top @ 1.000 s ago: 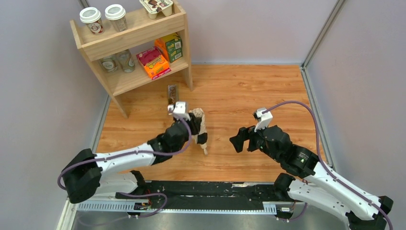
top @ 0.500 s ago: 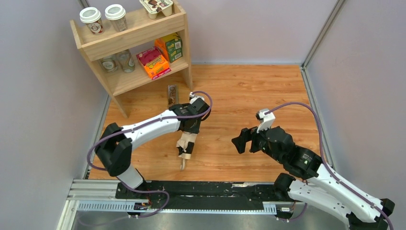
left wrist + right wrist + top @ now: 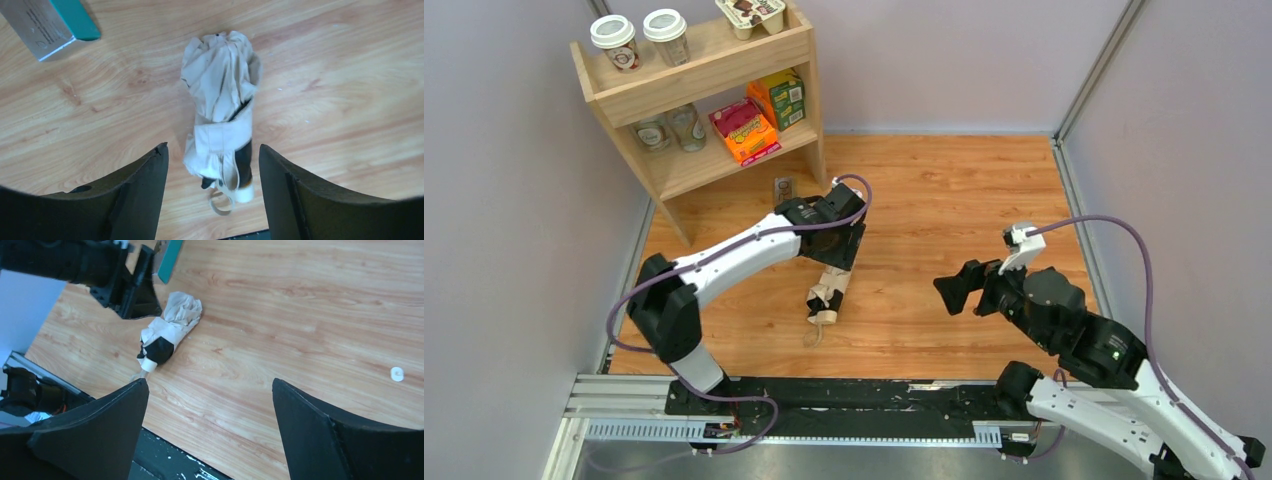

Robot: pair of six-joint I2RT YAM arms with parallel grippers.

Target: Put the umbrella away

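On the near left part of the table, the folded umbrella [image 3: 827, 295] lies under the left gripper [image 3: 211, 150], its jaws open and empty like those of the right gripper [image 3: 956, 290]; it should lower and close on the strapped middle, not on loose fabric.

High overhead, close wrist views sharing umbrella [image 3: 220, 115]
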